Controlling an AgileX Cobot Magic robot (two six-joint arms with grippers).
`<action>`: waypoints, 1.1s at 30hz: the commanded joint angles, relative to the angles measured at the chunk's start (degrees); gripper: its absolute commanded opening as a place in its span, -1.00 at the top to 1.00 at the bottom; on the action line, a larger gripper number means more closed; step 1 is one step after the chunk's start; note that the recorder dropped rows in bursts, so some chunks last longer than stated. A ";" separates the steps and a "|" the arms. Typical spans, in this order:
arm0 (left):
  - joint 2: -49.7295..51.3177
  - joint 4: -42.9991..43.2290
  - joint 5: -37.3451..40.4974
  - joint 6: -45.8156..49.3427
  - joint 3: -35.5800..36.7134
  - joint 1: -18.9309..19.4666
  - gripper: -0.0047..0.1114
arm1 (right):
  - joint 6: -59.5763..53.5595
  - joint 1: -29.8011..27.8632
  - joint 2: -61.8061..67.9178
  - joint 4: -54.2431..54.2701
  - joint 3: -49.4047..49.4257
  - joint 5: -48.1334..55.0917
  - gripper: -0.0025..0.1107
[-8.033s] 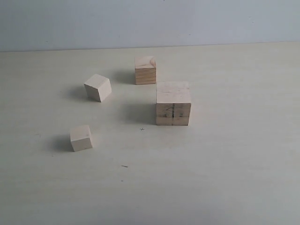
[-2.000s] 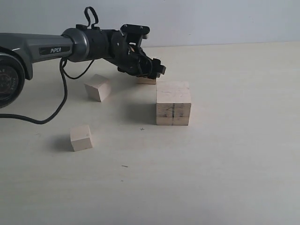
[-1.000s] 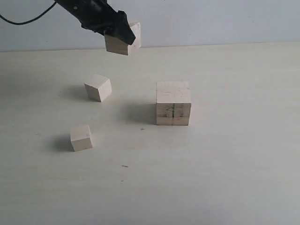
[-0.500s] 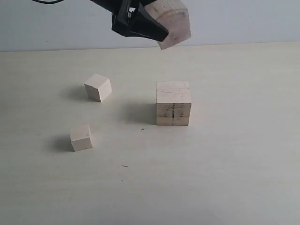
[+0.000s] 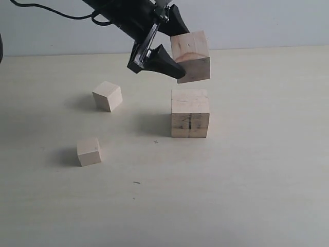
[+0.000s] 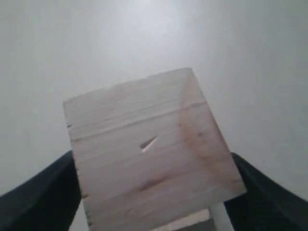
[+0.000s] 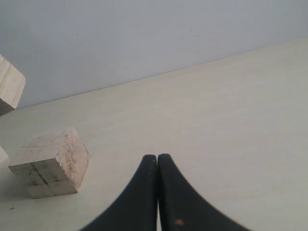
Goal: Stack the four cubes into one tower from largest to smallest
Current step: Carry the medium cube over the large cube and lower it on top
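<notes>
In the exterior view, the left gripper [image 5: 181,53] is clamped on the second cube [image 5: 191,54], one finger on each of two opposite faces. It holds this tan cube in the air above the largest cube [image 5: 190,113], with a clear gap between them. The held cube is tilted, so its underside is not level with the top of the base. If it is let go like this, one edge would likely land first and the cube could rock, slide or drop off onto the table [image 5: 257,185]. This view cannot show how well the two line up from near to far, so an overhang on that axis is a real risk. The two smallest cubes [image 5: 107,95] sit well apart on the left, clear of the arm's path.

In the left wrist view, the cube fills the lower middle of the picture and the dark fingers [image 6: 43,197] grip its lower corners only. With so shallow a hold, the cube could pivot on the way down. It also blocks nearly all sight of the target below, and I cannot tell what the pale sliver under it is.

In the right wrist view, the right gripper [image 7: 157,161] has its jaws pressed together with nothing between them. It hovers over bare table to the right of the largest cube. It poses little danger where it is, though reaching in now would risk knocking the base.
</notes>
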 commanded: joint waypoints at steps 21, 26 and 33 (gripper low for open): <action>5.16 9.72 -2.39 -20.77 -5.77 -1.38 0.92 | 0.02 -0.30 0.07 -0.13 0.31 -0.82 0.96; 6.31 9.30 -1.82 -19.03 -6.33 -1.26 0.92 | 0.02 -0.30 0.07 -0.13 0.31 -0.82 0.96; 8.44 4.59 -1.37 -16.07 -6.80 -1.26 0.92 | 0.02 -0.30 0.07 -0.13 0.31 -0.82 0.96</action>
